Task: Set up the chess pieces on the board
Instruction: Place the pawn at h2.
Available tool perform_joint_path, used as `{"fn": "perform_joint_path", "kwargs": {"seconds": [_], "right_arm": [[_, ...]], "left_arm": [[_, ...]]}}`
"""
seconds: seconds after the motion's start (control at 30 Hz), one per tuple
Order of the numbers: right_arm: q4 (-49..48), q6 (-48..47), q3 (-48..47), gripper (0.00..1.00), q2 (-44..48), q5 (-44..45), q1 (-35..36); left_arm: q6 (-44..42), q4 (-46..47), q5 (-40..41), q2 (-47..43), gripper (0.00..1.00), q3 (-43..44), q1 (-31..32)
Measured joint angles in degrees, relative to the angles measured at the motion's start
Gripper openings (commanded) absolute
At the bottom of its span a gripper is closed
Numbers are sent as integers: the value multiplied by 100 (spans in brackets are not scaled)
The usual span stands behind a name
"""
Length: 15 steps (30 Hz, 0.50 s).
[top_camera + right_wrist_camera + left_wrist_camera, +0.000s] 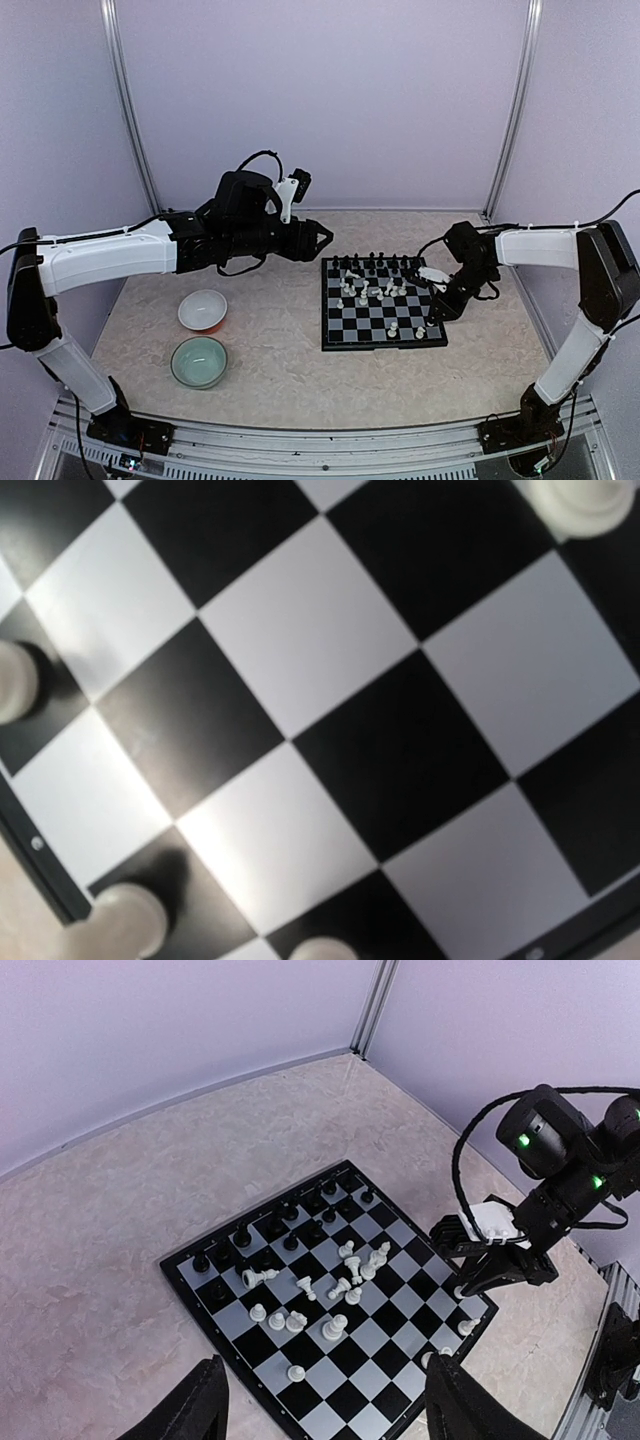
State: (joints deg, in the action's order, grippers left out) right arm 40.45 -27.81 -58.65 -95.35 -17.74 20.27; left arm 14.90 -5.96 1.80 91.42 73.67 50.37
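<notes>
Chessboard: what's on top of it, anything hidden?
On the chessboard, black pieces line the far side. White pieces sit scattered mid-board, several toppled, a few near the right edge. The right pincer hangs over that edge, covering the squares beneath it.

Close-up chequered squares of the board [300,620], four white chess pieces [580,502] at the edges

Chequered black-and-white board [362,331], white bowl [201,303], pale green bowl [198,361].

chess pieces [362,297] stand on board [372,331]
</notes>
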Motion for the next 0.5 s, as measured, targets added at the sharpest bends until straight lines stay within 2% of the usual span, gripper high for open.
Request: {"fn": "perform_joint_path", "kwargs": {"seconds": [0.33, 0.5], "right_arm": [[-11, 0, -37, 17, -52, 24, 20], [4, -9, -116, 21, -74, -26, 24]], "left_arm": [[0, -4, 0, 7, 67, 0, 0], [0, -7, 0, 7, 67, 2, 0]]}}
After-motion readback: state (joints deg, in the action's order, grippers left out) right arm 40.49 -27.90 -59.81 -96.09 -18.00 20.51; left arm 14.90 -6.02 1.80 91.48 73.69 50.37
